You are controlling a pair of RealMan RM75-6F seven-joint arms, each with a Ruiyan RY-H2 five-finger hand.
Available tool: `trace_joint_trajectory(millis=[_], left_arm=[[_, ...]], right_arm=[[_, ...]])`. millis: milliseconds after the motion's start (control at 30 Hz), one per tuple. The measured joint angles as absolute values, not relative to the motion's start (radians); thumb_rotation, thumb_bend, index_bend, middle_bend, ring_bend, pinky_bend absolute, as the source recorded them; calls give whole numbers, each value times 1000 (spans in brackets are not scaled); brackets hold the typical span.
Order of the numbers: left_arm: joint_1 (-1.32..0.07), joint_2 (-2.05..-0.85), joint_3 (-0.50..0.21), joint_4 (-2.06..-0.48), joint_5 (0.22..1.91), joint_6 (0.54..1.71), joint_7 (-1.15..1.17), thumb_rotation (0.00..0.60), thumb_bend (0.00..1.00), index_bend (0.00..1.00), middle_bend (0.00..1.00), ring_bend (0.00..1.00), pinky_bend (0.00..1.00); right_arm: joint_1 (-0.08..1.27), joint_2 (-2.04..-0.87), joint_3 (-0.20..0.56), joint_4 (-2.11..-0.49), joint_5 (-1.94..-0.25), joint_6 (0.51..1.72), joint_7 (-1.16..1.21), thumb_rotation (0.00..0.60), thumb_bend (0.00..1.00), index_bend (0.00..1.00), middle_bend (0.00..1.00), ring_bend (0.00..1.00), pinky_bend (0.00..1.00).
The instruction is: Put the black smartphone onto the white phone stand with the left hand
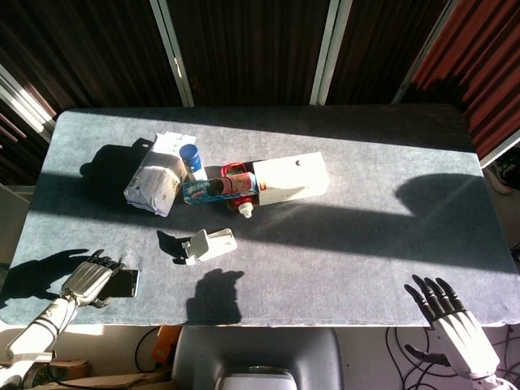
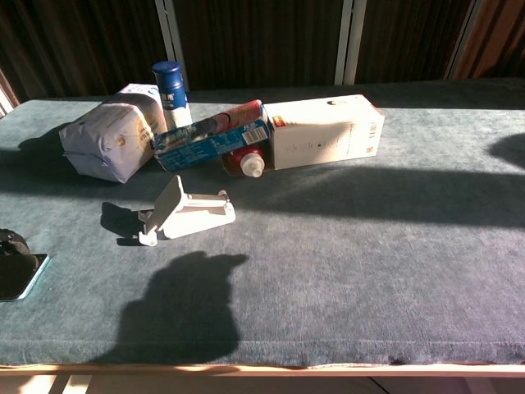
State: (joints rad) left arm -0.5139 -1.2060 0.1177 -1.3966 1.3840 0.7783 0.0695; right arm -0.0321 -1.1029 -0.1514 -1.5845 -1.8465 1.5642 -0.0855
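The phone (image 1: 123,283) lies flat on the table (image 1: 341,244), well off to the near left of the stand (image 1: 206,244), close to the table's front corner. The left hand (image 1: 88,280) rests over the phone's outer end, fingers curled down around it; whether they clamp it I cannot tell. The right hand (image 1: 451,323) hangs off the table's front edge, far right of the stand, fingers apart and holding nothing.
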Motion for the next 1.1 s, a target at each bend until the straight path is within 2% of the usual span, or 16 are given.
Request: trace_joint_trajectory(millis=[67,133,267,367,533,633,867,1100], left_arm=[[-510,-1211,118,-1397,1389,784,66,600,279,653,774,362,27],[-508,-1216,120,-1395,1385,781,70,600,290,723,867,483,112],[-506,-1227,120,-1391,1367,767,72,600,334,815,975,633,272],[-496,-1234,114,-1388,1366,792,69,600,371,869,1000,703,411],[-467,-1236,99,-1396,1383,882,43,600,390,885,1000,728,593],[-445,-1233,89,-1409,1399,946,7,600,401,889,1000,731,627],[-402,-1235,48,-1454,1399,1028,-176,600,410,890,1000,734,630],[-366,-1253,-50,-1576,1305,1074,-425,600,423,896,1000,736,625]], right_arm=[[-32,-1104,-152,-1585,-1847,1564,-86,600,249,0,0,0,0],[-33,-1103,-152,-1585,-1847,1566,-85,600,249,0,0,0,0],[-35,-1102,-153,-1584,-1850,1571,-81,600,249,0,0,0,0],[-35,-1101,-153,-1582,-1851,1574,-77,600,249,0,0,0,0],[-36,-1100,-154,-1580,-1852,1577,-73,600,249,0,0,0,0],[-36,-1101,-154,-1580,-1855,1576,-74,600,249,0,0,0,0],[-35,-1102,-156,-1581,-1857,1575,-77,600,249,0,0,0,0],[-32,-1104,-154,-1583,-1853,1565,-84,600,249,0,0,0,0]])
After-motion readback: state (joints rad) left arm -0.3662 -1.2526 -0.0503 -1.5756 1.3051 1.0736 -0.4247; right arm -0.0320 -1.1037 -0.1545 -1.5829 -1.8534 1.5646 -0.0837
